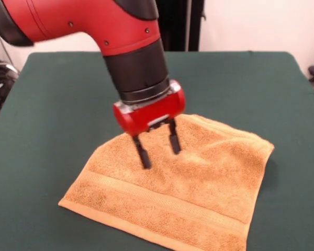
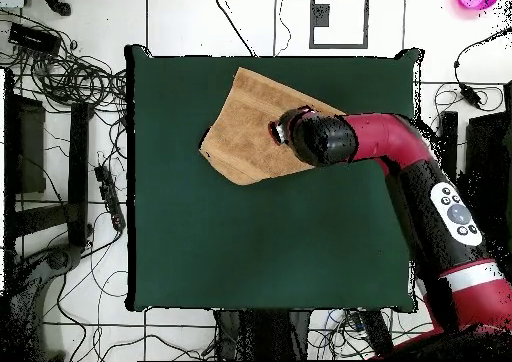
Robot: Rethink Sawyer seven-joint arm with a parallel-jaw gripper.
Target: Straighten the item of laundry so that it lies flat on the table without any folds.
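Towel [image 1: 199, 183] lay spread on the green surface [image 1: 52, 115], far edge doubled under — not fully flat. Hand [image 1: 159, 149] stood over its middle, fingers [image 1: 143, 152] apart, gripping nothing.

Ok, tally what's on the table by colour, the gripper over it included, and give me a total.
Golden-orange: 1, the towel, lying on the green table.
Red and black: 1, the gripper, fingers apart over the towel.
Total: 2.
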